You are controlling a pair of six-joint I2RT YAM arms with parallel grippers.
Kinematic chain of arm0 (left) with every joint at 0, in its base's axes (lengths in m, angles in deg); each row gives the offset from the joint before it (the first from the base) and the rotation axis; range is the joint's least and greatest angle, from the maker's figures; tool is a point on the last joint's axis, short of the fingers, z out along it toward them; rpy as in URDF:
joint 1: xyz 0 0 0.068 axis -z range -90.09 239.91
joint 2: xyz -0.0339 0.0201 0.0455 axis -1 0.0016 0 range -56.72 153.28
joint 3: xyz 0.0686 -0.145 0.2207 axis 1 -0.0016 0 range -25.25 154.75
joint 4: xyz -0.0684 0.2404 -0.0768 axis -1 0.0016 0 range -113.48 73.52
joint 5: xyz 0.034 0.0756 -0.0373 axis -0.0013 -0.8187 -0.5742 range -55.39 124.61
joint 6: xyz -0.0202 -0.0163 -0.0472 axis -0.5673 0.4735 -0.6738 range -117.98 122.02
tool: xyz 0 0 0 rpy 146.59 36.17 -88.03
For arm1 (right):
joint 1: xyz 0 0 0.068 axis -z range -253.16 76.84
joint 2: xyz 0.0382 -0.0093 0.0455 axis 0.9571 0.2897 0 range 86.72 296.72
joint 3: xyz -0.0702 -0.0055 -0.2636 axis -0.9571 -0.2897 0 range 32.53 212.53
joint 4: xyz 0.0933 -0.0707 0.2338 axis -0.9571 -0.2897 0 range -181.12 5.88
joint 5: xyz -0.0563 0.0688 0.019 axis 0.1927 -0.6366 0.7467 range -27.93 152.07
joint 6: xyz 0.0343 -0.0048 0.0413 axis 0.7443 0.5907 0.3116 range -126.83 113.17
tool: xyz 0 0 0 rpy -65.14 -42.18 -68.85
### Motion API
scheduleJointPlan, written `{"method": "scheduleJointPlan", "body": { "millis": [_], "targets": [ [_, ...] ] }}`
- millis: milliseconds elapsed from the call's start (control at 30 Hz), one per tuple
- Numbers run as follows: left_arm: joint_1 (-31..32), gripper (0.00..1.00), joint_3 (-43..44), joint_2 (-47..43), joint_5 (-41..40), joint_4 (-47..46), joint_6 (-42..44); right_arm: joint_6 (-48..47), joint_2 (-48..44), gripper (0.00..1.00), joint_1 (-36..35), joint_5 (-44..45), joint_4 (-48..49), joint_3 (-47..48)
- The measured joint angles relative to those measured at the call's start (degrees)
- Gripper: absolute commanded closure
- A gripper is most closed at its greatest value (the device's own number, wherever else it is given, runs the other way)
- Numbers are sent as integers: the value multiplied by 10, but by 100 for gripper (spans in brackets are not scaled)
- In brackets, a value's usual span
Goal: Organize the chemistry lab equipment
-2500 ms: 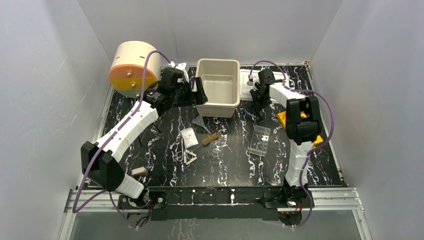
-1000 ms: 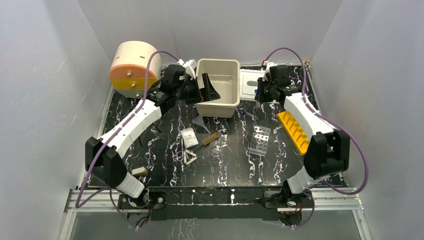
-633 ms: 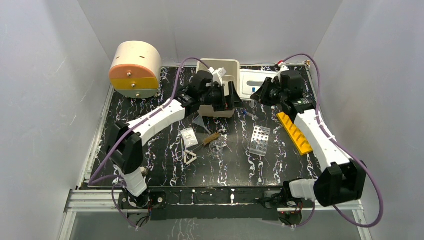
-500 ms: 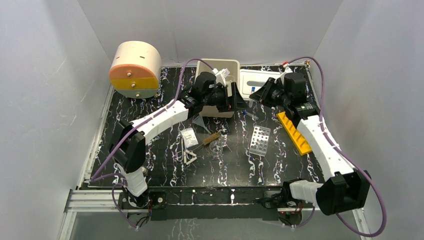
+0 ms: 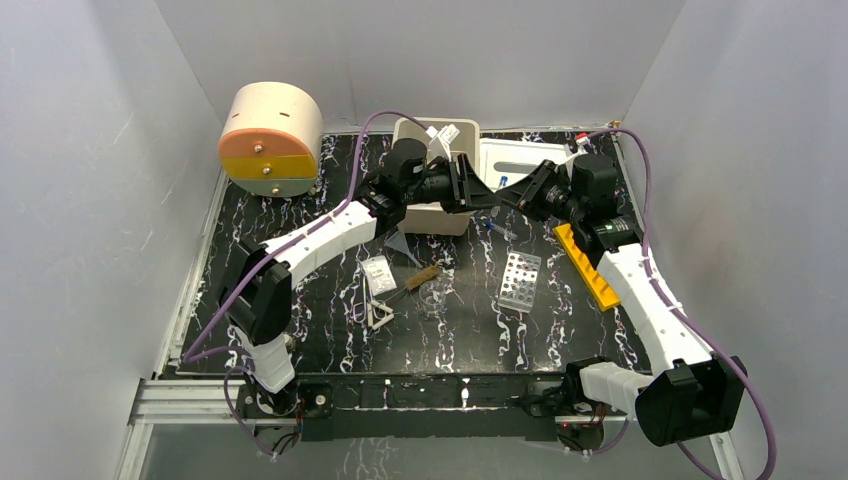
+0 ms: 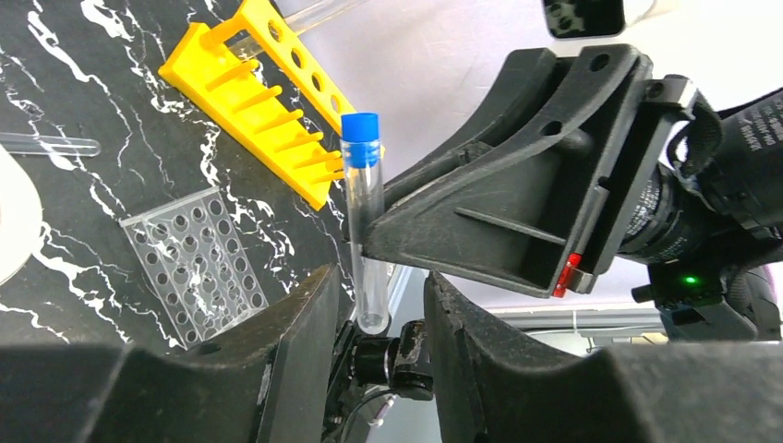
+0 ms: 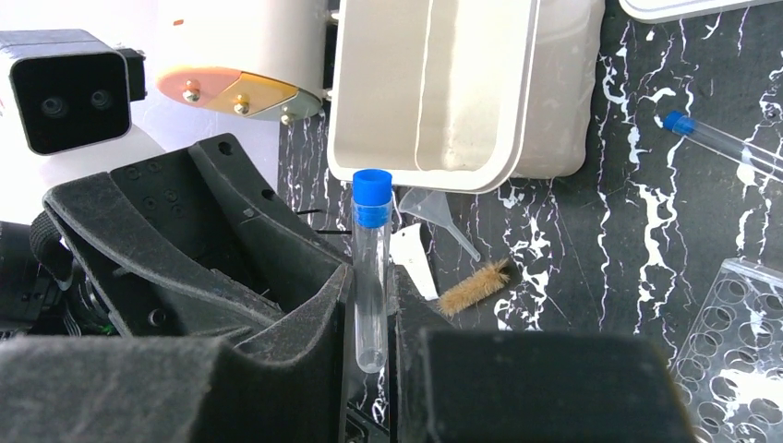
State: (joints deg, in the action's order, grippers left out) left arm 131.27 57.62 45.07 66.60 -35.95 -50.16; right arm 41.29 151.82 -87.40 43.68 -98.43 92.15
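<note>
A clear test tube with a blue cap stands upright in my right gripper, which is shut on its lower part. My left gripper faces it head-on, and the same test tube hangs between the left jaws with a gap on each side, so the left is open. The two grippers, left and right, meet just right of the beige bin. On the table lie the yellow tube rack, clear holed rack, white triangle frame, brush, clear packet and grey cone.
The beige-and-orange drum stands at the back left. A white tray lies behind the grippers. Another blue-capped tube rests on the black marbled table between the bin and the yellow rack. White walls close in three sides.
My left arm has swung right from the bin's left side to meet the right gripper, and its jaws have narrowed around the tube. The right gripper has turned left, carrying the tube.
</note>
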Motion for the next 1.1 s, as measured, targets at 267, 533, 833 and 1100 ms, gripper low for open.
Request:
{"method": "scheduleJointPlan", "body": {
  "millis": [267, 533, 833, 1100],
  "targets": [
    [0, 61, 0, 0, 21, -21, -10, 34, 0, 80, 0, -1, 16, -7],
    [0, 73, -23, 0, 29, -24, -5, 54, 0, 80, 0, 0, 27, -9],
    [0, 78, -23, 0, 34, -24, -2, 57, 3, 79, 0, -5, 30, -9],
    [-1, 99, -5, 2, 36, -1, 7, 57, 5, 69, 1, -16, 41, -9]
  ]
}}
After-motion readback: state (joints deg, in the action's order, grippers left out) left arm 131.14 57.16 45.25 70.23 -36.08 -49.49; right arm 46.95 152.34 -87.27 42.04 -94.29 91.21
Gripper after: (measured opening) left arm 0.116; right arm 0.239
